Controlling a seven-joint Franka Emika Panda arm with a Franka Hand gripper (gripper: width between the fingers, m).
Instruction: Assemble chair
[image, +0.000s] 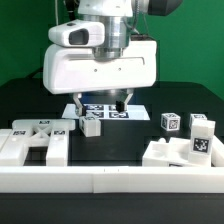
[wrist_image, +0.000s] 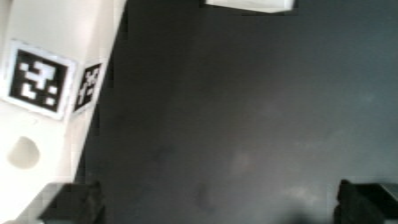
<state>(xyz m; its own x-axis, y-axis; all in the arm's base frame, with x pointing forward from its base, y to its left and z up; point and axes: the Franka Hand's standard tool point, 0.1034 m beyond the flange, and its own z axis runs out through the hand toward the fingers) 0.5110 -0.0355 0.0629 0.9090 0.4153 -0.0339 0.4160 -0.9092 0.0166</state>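
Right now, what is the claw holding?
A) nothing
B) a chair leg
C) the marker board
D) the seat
A: in the wrist view the claw stands open, with only the bare black table showing in its gap.

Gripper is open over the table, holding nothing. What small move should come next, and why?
Probably shift the gripper sideways over the tagged white part before descending: in the wrist view only bare dark table lies between the open fingers, and the part sits off to one side.
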